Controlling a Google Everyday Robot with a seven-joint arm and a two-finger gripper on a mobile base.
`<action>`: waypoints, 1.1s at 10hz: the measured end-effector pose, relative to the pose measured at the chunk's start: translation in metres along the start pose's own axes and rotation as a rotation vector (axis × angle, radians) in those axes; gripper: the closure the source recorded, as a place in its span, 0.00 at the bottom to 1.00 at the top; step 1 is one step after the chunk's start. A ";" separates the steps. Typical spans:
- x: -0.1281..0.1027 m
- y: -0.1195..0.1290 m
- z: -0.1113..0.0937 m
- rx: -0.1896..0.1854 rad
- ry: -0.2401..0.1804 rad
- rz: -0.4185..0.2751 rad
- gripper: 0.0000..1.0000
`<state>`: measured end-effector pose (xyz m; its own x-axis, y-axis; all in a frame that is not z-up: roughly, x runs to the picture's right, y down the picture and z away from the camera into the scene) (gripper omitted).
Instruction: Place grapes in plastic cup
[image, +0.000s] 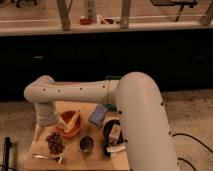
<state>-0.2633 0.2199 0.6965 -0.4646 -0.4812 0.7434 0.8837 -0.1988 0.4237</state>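
Note:
The grapes (55, 142) are a dark purple-brown bunch lying on the wooden table (95, 160) at the front left. My white arm (80, 92) reaches from the right across the table and bends down at the left. The gripper (49, 126) hangs at the arm's end, just above and behind the grapes and beside the orange bowl. The light-green plastic cup does not show; it is hidden or out of view.
An orange bowl (66, 131) with a yellow piece (74, 118) stands right of the gripper. A dark grey cup (86, 145) stands at the front middle. A grey-blue packet (98, 115), a dark bowl (111, 131) and a utensil (47, 157) also lie on the table.

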 end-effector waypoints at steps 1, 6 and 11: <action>0.000 0.000 0.000 0.002 -0.002 -0.003 0.20; 0.001 -0.005 -0.005 0.002 -0.012 -0.013 0.20; 0.001 -0.005 -0.006 0.001 -0.012 -0.014 0.20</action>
<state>-0.2679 0.2157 0.6921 -0.4775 -0.4680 0.7436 0.8771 -0.2044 0.4346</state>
